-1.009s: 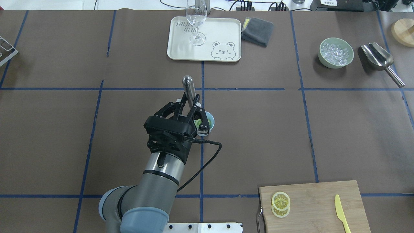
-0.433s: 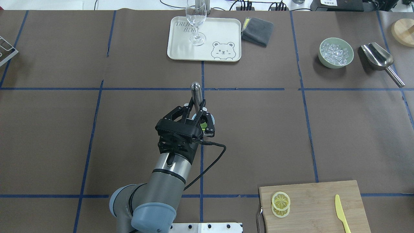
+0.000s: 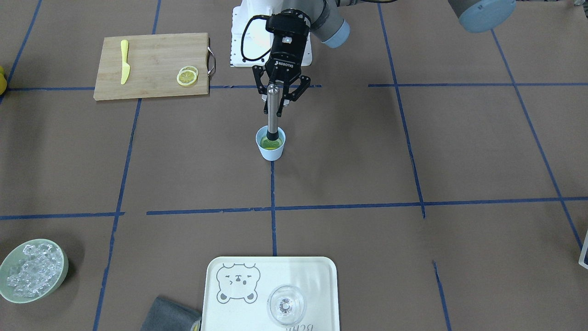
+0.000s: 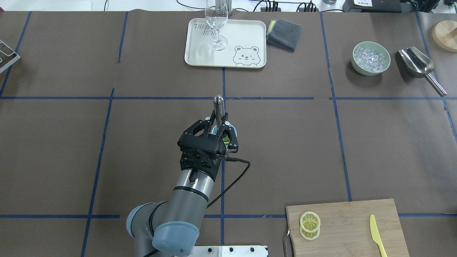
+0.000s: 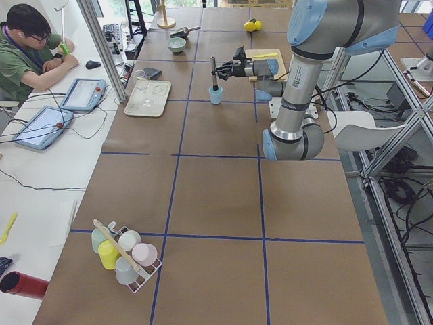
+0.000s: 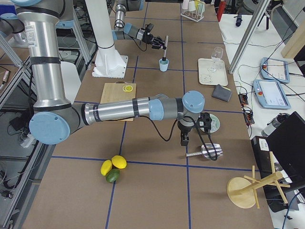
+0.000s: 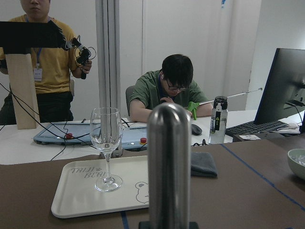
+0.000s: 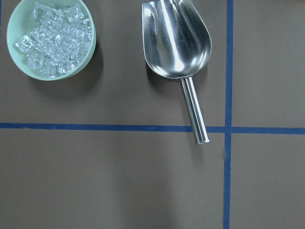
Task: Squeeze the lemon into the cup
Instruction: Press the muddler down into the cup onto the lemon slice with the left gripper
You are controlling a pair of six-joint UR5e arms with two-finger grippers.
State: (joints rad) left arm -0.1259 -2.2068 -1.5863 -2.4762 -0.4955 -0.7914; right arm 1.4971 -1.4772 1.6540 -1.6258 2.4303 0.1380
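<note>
The light-blue cup (image 3: 270, 146) stands near the table's middle with yellow-green lemon (image 3: 269, 144) pulp inside. My left gripper (image 3: 273, 102) is shut on a steel muddler (image 3: 272, 112) whose dark tip rests in the cup. From overhead, the left gripper (image 4: 218, 125) covers most of the cup. The muddler (image 7: 168, 162) stands in the middle of the left wrist view. Two more lemon slices (image 4: 309, 224) lie overlapped on the cutting board (image 4: 350, 232). My right gripper (image 6: 184, 139) hangs over the scoop, open.
A cream tray (image 4: 246, 35) with a clear glass (image 4: 216, 25) sits at the far middle, a grey cloth (image 4: 284, 34) beside it. The green bowl of ice (image 4: 370, 58) and steel scoop (image 4: 417, 63) are far right. A yellow knife (image 4: 377, 233) lies on the board. People are beyond the table.
My left gripper has moved right with the muddler, whose top has swung right and nearer, standing more upright over the cup.
</note>
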